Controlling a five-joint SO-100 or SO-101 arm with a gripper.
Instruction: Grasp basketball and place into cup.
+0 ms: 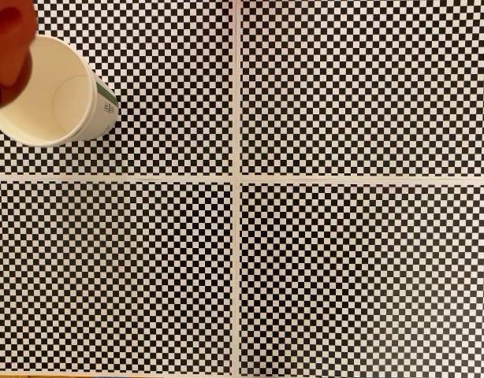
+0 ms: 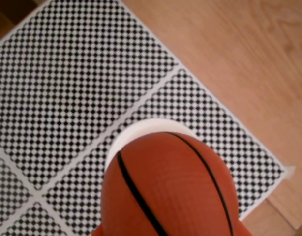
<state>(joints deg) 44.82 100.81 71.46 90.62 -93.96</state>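
One basketball hovers over cup rim.

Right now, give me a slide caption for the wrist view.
Basketball held above the white cup, over a checkered mat.

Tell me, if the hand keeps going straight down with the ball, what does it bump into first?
Probably the cup: its white rim peeks out right under the basketball. Depth is hard to judge here.
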